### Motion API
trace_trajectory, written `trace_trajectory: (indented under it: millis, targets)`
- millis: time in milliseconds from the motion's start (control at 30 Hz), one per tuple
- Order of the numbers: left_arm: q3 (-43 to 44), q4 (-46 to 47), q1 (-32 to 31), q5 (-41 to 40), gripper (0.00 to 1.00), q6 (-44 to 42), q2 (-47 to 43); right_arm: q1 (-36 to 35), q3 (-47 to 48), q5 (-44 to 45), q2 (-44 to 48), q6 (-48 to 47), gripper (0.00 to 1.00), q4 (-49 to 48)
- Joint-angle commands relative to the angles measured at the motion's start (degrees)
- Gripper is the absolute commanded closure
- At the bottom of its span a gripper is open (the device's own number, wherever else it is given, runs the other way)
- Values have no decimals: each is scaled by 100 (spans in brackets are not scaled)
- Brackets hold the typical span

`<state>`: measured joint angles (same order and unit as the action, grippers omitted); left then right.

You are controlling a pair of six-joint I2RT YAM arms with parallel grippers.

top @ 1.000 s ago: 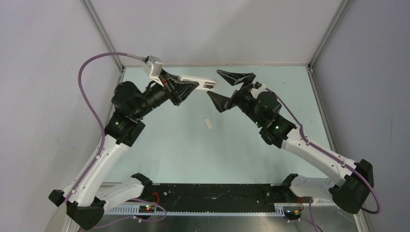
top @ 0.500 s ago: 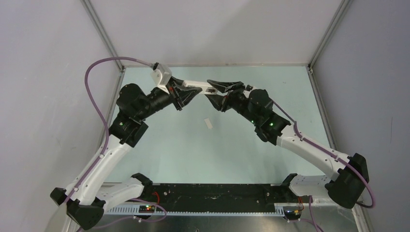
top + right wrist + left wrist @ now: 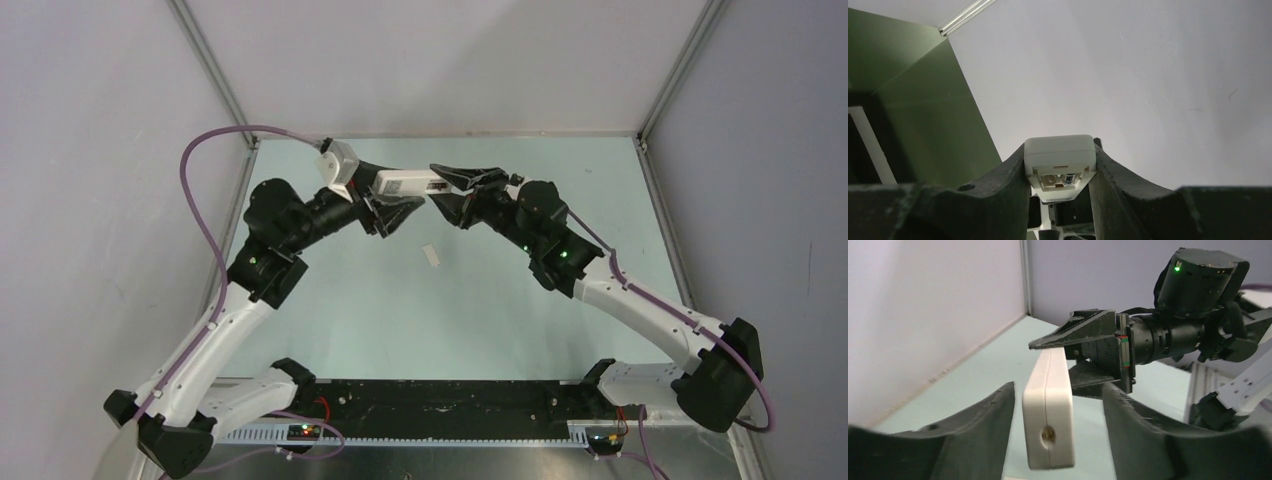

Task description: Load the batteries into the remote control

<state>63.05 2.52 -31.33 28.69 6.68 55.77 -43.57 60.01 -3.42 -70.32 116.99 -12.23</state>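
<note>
The white remote control (image 3: pixel 405 181) hangs level above the back of the table, between both arms. My right gripper (image 3: pixel 440 188) is shut on its right end; in the right wrist view both fingers press the sides of the remote control (image 3: pixel 1060 155), and its open battery recess faces the camera. One dark round end, apparently a battery (image 3: pixel 1068 177), shows inside the recess beside a pale contact. My left gripper (image 3: pixel 388 192) is open around the other end: in the left wrist view the remote control (image 3: pixel 1048 425) has a gap to each finger (image 3: pixel 993 430).
A small flat white cover piece (image 3: pixel 431 255) lies on the pale green table (image 3: pixel 400 310) below the remote. Grey walls and metal frame posts close in the back and sides. The black base rail (image 3: pixel 440 405) runs along the near edge.
My right gripper moved in and shut on the remote's right end. My left gripper, shut on the remote before, has opened, leaving gaps on both sides.
</note>
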Motion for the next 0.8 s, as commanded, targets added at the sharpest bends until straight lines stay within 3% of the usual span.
trace_trajectory:
  millis: [0, 100, 200, 333, 567, 767]
  targets:
    - [-176, 16, -39, -68, 24, 26, -198, 198, 333, 170, 240, 116, 85, 83]
    - [-341, 11, -40, -65, 8, 144, -246, 368, 343, 316, 327, 181, 88, 83]
    - [-464, 19, -44, -104, 1, 226, -325, 557, 345, 309, 371, 194, 90, 126]
    - [-513, -50, -40, -359, 0, 289, -495, 792, 336, 235, 482, -203, 91, 452]
    - [-130, -841, -30, -66, 0, 477, -507, 1616, 251, -177, 881, -2771, 92, 1311]
    - [138, -969, -26, 957, 0, 1059, -124, 2206, 376, -1577, 975, -5882, 99, 2112]
